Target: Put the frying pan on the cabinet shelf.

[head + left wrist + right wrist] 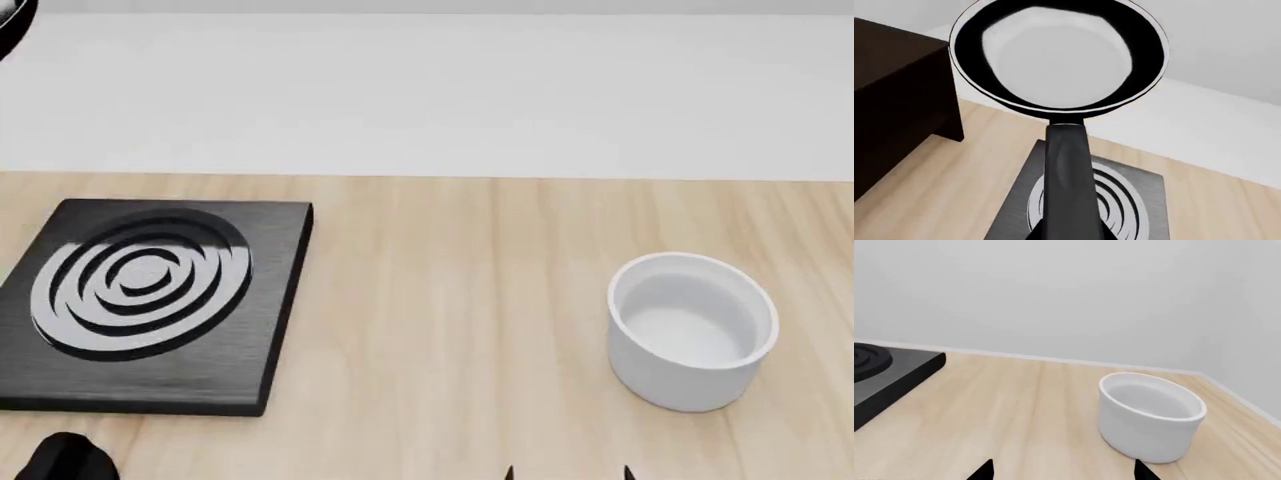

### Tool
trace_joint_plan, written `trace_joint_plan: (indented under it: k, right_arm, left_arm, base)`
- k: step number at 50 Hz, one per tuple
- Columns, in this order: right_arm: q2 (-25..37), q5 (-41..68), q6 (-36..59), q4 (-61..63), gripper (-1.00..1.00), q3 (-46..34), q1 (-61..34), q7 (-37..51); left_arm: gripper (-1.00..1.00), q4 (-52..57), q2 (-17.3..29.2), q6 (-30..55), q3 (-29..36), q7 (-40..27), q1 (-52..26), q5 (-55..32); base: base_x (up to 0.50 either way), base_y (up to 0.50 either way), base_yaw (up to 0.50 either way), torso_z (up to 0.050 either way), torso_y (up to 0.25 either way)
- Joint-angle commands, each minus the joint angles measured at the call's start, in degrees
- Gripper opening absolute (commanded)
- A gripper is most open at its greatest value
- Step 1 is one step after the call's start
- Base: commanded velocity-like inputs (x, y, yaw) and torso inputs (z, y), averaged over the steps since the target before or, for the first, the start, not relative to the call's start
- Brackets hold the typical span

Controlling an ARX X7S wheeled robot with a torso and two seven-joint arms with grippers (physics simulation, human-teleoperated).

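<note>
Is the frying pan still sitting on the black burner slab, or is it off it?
Off. The frying pan hangs in the air above the burner slab, whose rings lie bare.

White bowl (1151, 415) standing just ahead of right gripper (1062, 471) jaws, blocking path forward; bare wooden counter (1007, 410) lying open beside. Dark cabinet (894, 95) standing beside frying pan (1059, 55), off left jaws.

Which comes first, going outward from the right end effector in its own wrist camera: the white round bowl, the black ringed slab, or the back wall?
1. White cylindrical bowl: just ahead of the right end effector, towards the counter's end.
2. Black square slab with concentric rings: farther off, on the other side of the wooden counter.
3. Pale back wall: farthest, behind the counter's rear edge.
</note>
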State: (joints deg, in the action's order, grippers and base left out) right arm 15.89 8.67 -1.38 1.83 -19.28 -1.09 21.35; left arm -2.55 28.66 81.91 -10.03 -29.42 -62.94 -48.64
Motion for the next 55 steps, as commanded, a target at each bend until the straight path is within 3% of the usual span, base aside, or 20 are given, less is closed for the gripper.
trace_joint_plan:
  k: [1, 11, 22, 41, 55]
  right_arm:
    - [0.14, 0.01, 0.01, -0.16, 1.00, -0.40, -0.12, 0.12]
    - [0.31, 0.13, 0.04, -0.12, 1.00, -0.52, -0.07, 0.35]
    - [0.50, 0.20, 0.13, 0.11, 1.00, -0.68, 0.03, 0.64]
    - [0.80, 0.39, -0.02, 0.26, 1.00, -0.88, 0.22, 1.07]
    - [1.10, 0.56, 1.05, 1.66, 1.00, -1.16, 0.36, 1.52]
  left_arm:
    - [-1.00, -7.46, 4.04, -4.18, 1.43, 0.03, -6.84, 3.22]
    - [-1.00, -14.47, 6.31, -10.28, 4.42, 3.49, -9.39, 6.81]
    - [-1.00, -17.85, 6.85, -13.94, -0.30, 3.85, -8.94, 6.25]
    - [-1.00, -23.91, 11.51, -19.54, 0.24, 1.60, -10.84, 11.98]
    - [-1.00, -24.44, 13.31, -20.92, -3.20, -1.13, -7.05, 12.76]
  base:
    - [0.00, 0.00, 0.00, 0.000, 0.000]
    - [0.00, 0.00, 0.00, 0.000, 0.002]
    - [0.00, 0.00, 0.00, 0.001, 0.002]
    - [0.00, 0.00, 0.00, 0.001, 0.002]
    - [0.00, 0.00, 0.00, 0.000, 0.002]
